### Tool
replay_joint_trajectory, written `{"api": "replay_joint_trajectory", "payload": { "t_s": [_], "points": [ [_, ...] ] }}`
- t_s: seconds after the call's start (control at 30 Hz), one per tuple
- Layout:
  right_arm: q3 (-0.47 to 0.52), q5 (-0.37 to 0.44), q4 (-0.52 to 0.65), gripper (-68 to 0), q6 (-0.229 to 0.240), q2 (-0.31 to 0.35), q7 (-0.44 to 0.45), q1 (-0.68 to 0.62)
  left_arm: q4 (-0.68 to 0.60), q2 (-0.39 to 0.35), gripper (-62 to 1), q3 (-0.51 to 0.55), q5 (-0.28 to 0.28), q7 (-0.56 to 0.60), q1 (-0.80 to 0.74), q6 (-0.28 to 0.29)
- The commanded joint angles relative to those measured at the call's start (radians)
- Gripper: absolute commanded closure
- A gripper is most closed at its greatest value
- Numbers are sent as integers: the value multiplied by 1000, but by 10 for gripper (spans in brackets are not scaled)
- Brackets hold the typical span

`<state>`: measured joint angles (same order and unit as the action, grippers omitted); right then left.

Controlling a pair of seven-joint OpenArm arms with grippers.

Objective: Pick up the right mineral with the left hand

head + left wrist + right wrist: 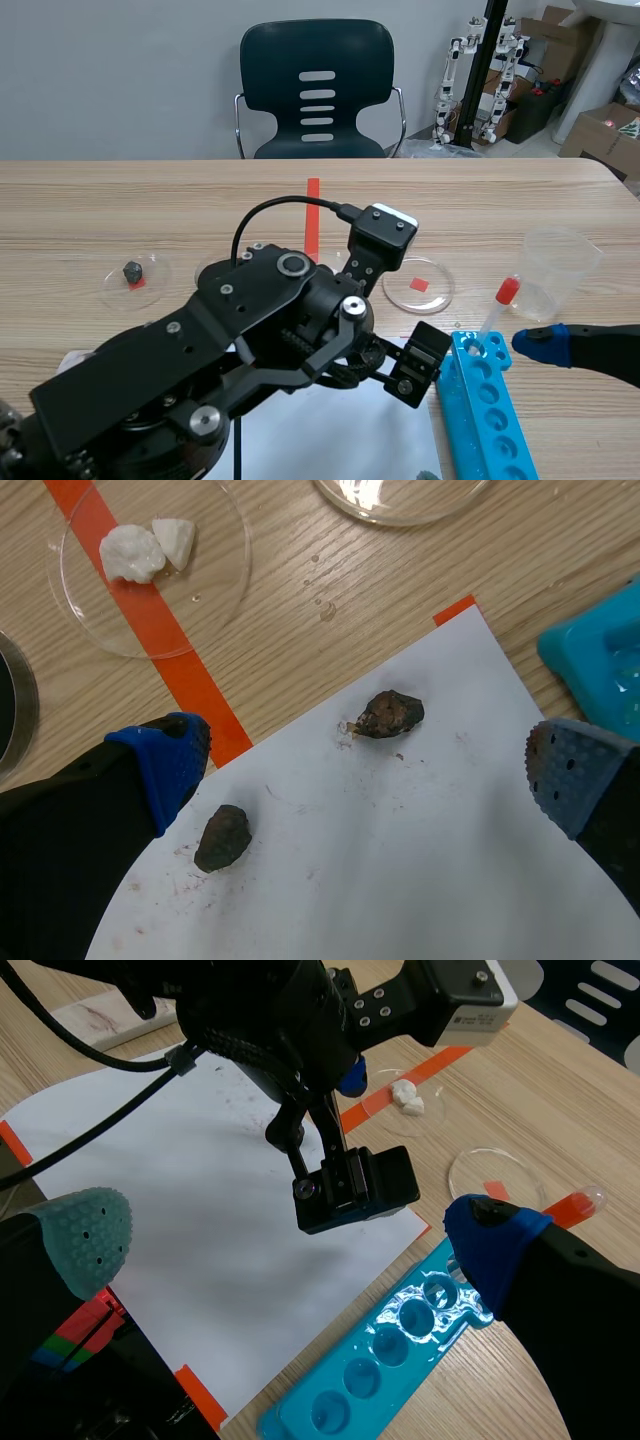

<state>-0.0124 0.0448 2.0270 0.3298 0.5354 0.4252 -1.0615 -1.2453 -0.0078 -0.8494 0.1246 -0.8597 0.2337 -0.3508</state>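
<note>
- Left wrist view first: the left tool (368, 758) is spread wide with nothing pinched, hanging over a white paper sheet (400, 880) on the wooden bench (330, 610).
- The right mineral (390, 713), a dark rusty-looking lump, lies on the sheet between the two fingers and a bit ahead of them. It touches neither pad.
- A second dark mineral (222, 837) sits on the same sheet, just beside the blue-padded finger (165, 765) and apart from the first one.
- Ahead of the tool, a clear petri dish (200, 590) holds two white chunks (145, 548) and sits across an orange tape line.
- The blue test tube rack (600, 655) is off the corner of the sheet, near the grey-padded finger.
- In the scene view, the left arm (200, 360) covers most of the sheet. There's also a small dish with a dark stone (110, 285), an empty dish (435, 290) and a plastic cup (560, 265), and a red-capped tube (497, 310) stands in the rack.
- The right tool (290, 1238) is spread too and grips nothing, sitting above the rack and the edge of the sheet.
</note>
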Motion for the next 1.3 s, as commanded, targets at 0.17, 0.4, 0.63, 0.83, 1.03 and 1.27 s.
{"api": "replay_joint_trajectory", "payload": {
  "t_s": [0.17,0.4,0.63,0.83,1.03,1.27],
  "points": [
    [7,10,8,-679,0,5,18,3,123,58,-623,6,-5,47,62,-5],
    [7,10,8,-679,0,5,18,3,248,97,-623,6,4,78,116,-2],
    [7,10,8,-679,0,5,18,3,319,119,-623,6,8,85,121,9],
    [7,10,8,-679,0,5,18,3,352,132,-623,6,14,104,121,9],
    [7,10,8,-679,0,5,18,3,352,143,-623,6,14,109,121,24],
    [7,10,8,-679,0,5,18,3,352,144,-623,6,15,105,121,25]
  ]
}}
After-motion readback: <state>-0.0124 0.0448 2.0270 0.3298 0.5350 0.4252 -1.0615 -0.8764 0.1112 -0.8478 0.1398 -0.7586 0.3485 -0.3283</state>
